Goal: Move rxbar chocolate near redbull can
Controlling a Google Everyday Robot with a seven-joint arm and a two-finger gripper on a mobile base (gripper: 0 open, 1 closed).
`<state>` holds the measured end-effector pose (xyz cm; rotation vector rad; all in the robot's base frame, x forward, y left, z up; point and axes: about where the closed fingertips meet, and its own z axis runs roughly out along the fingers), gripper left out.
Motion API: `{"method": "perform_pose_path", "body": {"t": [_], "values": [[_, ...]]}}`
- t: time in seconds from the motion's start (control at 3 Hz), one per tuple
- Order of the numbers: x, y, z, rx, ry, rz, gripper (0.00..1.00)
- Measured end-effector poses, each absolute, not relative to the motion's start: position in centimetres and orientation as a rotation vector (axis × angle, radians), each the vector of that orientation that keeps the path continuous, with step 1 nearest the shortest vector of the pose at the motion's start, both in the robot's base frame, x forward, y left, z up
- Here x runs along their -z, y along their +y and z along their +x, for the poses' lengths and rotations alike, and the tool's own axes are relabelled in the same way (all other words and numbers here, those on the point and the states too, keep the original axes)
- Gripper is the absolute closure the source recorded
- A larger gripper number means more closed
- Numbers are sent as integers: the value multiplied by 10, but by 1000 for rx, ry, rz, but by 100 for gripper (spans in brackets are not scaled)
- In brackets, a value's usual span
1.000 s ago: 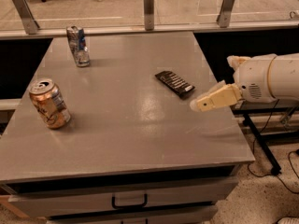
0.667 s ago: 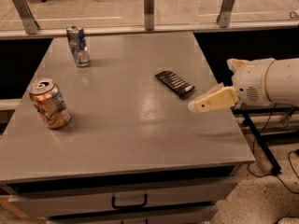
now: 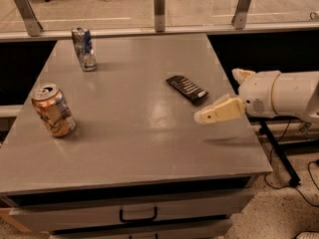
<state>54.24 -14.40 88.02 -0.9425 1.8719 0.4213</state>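
The rxbar chocolate (image 3: 186, 89) is a flat dark bar with pale lettering, lying on the grey table (image 3: 129, 133) right of its middle. The redbull can (image 3: 83, 49), slim, blue and silver and dented, stands upright at the far left of the table. My gripper (image 3: 215, 95) reaches in from the right, just right of the bar and a little above the table. It is open and empty. One cream finger (image 3: 219, 111) points left, its tip just below the bar's near end. The other finger (image 3: 242, 75) shows behind it.
An orange/gold and white can (image 3: 53, 110) stands tilted at the table's left side. A glass barrier with metal posts (image 3: 159, 4) runs behind the far edge. A drawer with a handle (image 3: 138, 215) sits under the front edge. The table's right edge is below my arm.
My gripper has moved a little to the left, closer to the bar. The bar and both cans have not moved.
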Motion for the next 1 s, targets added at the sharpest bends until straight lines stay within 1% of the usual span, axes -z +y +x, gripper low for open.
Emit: {"method": "perform_pose_path", "body": {"t": [0.33, 0.67, 1.0], "values": [[-870, -138, 553, -449, 1846, -947, 18], [-865, -131, 564, -431, 1834, -961, 26], [-858, -124, 574, -418, 1829, -976, 24]]}}
